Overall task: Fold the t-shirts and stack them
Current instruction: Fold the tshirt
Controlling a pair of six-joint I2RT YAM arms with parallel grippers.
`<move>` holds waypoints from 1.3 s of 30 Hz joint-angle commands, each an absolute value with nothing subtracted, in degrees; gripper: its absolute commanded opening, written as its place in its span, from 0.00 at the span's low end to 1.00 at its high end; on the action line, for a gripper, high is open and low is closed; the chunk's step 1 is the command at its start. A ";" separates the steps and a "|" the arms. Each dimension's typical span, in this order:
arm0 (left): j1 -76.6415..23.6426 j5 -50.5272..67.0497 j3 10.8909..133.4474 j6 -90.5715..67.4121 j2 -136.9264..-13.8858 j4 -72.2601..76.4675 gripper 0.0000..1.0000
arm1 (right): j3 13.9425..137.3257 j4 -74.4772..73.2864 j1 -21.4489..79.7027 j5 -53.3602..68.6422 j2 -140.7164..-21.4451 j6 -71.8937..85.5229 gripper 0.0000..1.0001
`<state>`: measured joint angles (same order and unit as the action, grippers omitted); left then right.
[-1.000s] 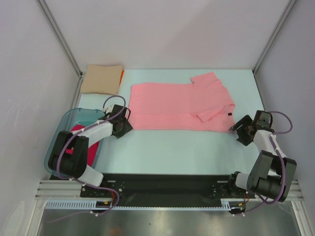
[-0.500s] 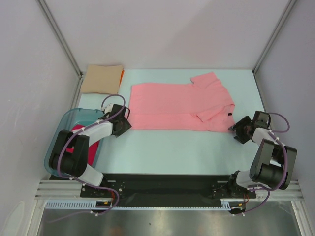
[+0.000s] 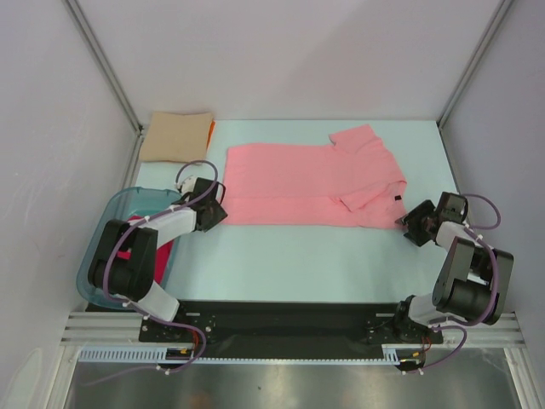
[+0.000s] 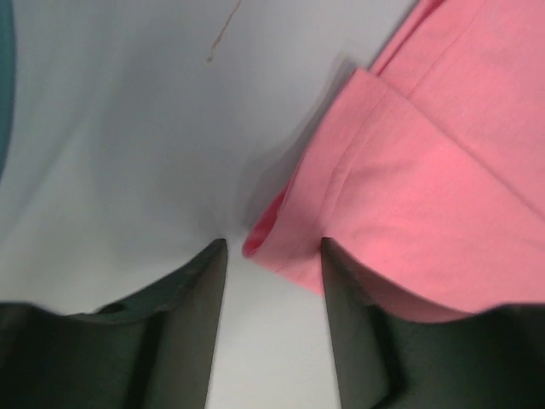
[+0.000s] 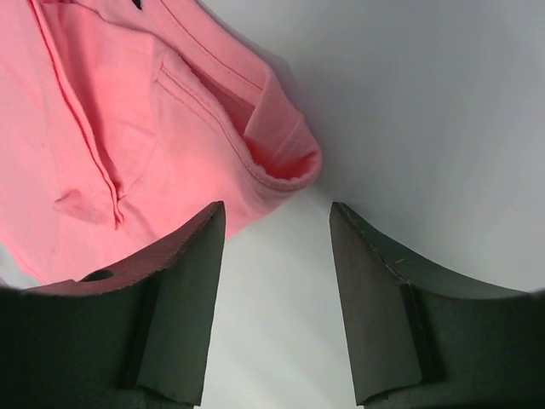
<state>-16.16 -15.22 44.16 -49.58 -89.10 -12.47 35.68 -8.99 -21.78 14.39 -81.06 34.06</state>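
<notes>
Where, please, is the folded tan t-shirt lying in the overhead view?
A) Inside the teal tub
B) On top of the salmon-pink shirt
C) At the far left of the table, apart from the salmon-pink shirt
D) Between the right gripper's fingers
C: the tan t-shirt lies folded at the far left of the table, with a gap between it and the salmon-pink t-shirt, and beyond the teal tub.

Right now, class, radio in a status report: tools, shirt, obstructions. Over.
Left tool open, right tool open, each at a near corner. Salmon-pink t-shirt flat, ungripped. Teal tub left, clear.
</notes>
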 commanded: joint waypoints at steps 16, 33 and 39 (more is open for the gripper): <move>-15.47 -18.63 44.39 -50.10 -91.15 -13.18 0.00 | 37.35 -15.19 -22.24 1.85 -82.80 32.52 0.00; -16.79 -18.72 34.37 -52.73 -73.57 -21.44 0.00 | 34.54 -30.13 -23.29 -12.11 -69.53 36.46 0.00; -18.54 -19.42 30.86 -57.56 -65.05 -27.42 0.00 | 35.41 -41.47 -23.73 -19.41 -68.91 46.66 0.00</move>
<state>-18.15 -16.25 32.99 -54.06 -69.93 -22.11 34.13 -34.02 -22.55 -9.98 -69.76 40.64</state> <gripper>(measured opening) 0.014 0.010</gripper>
